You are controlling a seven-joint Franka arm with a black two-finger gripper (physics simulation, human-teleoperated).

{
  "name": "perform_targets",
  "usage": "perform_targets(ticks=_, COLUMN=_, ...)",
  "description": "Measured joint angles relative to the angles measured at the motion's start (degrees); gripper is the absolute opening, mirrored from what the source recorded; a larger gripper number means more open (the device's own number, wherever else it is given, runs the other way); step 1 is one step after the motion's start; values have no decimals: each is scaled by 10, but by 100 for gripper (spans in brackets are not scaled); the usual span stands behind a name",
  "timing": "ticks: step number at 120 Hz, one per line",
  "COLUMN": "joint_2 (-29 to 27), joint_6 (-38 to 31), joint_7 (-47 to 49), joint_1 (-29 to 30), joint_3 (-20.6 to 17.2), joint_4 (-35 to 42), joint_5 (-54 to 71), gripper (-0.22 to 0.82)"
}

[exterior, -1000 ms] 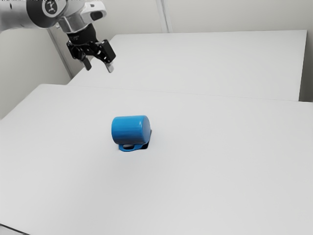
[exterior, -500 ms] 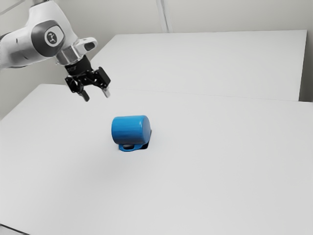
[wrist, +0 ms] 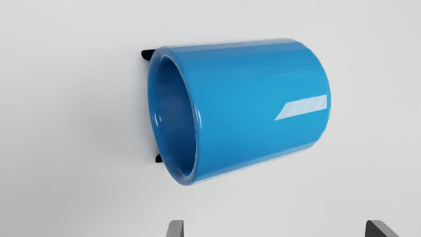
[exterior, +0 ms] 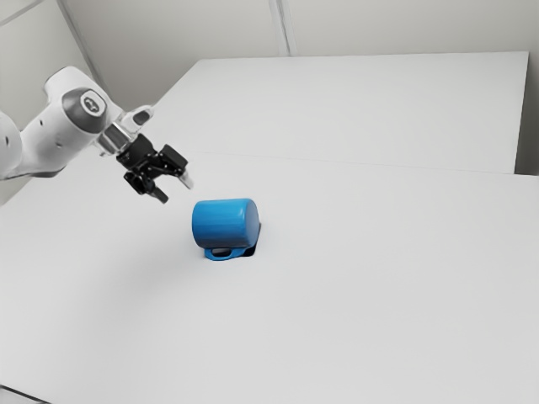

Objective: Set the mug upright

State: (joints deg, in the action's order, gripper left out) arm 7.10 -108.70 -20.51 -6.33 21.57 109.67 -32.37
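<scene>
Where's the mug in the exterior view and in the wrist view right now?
Exterior view: mug left of centre, on its side, just beyond the gripper toward the view's right.
Wrist view: near mid-picture, ahead of the open gripper, its mouth visible.
Shared landmark: the gripper's two fingers.

One arm, two fingers and one mug are here.

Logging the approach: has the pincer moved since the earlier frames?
Yes. In the exterior view the pincer has come down, closer to the unmoved mug.
</scene>
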Motion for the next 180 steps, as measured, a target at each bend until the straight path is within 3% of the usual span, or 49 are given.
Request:
perform_targets(ticks=52, joint_2=104, joint_6=2, joint_7=-189, joint_1=58, joint_3=-3, joint_4=-24, joint_5=-145, gripper=60)
perform_targets(ticks=116, joint_2=189, joint_6=153, joint_7=-299, joint_1=91, joint_3=-7, joint_4=-24, joint_5=-341, gripper=60)
perform_targets(ticks=124, joint_2=198, joint_6=169, joint_7=-307, joint_1=92, joint_3=-8, joint_4=-25, joint_5=-359, gripper=52)
perform_targets(ticks=142, joint_2=205, joint_6=202, joint_7=-323, joint_1=93, joint_3=-12, joint_4=-29, joint_5=-382, gripper=19)
perform_targets(ticks=156, joint_2=204, joint_6=218, joint_7=-332, joint_1=93, joint_3=-15, joint_4=-29, joint_5=-389, gripper=0)
perform_targets(ticks=180, joint_2=201, joint_6=229, joint_7=-344, joint_1=93, joint_3=-17, joint_4=-32, joint_5=-392, gripper=-7)
